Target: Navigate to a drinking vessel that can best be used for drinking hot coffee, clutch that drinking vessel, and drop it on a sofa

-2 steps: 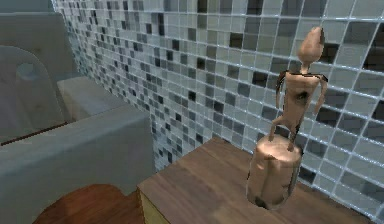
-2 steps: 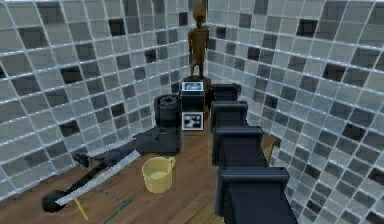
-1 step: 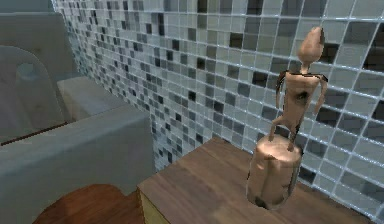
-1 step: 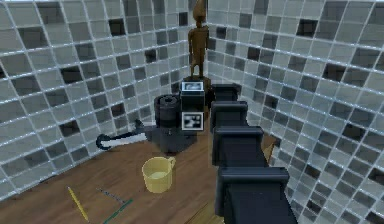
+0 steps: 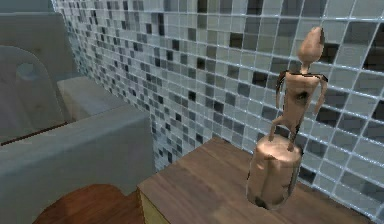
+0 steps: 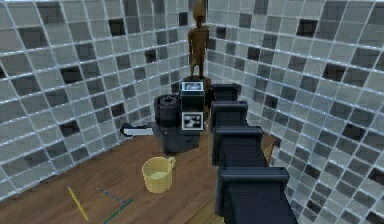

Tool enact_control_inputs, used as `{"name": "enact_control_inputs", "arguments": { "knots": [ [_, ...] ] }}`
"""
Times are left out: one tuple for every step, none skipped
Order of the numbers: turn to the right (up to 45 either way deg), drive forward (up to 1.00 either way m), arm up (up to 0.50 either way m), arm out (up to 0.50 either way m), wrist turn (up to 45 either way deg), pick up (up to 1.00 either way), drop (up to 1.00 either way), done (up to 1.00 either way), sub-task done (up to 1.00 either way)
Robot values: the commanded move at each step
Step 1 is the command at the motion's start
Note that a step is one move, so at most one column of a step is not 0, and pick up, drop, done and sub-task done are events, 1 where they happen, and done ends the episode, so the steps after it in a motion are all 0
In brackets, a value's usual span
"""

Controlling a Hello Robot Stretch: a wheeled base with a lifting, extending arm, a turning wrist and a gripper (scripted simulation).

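Observation:
A pale yellow mug [image 6: 158, 175] stands on the wooden tabletop [image 6: 110, 175], its handle toward the arm side view's right. The dark arm [image 6: 240, 150] rises from the bottom edge. At its far end are the two white marked squares and the gripper's dark body. The gripper [image 6: 130, 130] points toward the view's left, above and slightly left of the mug, with a gap between them. Only tiled wall lies behind its fingers [image 6: 138, 130], so it holds nothing. A grey sofa [image 5: 60, 130] stands at the forward view's left.
A tall wooden figure statue [image 5: 288, 120] stands on the wooden table [image 5: 215, 180] by the tiled wall, and the same statue [image 6: 198, 40] appears beyond the arm. A thin yellow stick [image 6: 80, 203] and a thin greenish one [image 6: 117, 209] lie near the table's front.

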Motion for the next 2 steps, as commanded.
{"name": "enact_control_inputs", "arguments": {
  "knots": [
    [0.0, 0.00, -0.28, 0.00, 0.0, 0.00, 0.00, 0.00, 0.00],
    [0.0, 0.00, 0.00, 0.00, 0.0, 1.00, 0.00, 0.00, 0.00]
  ]
}}
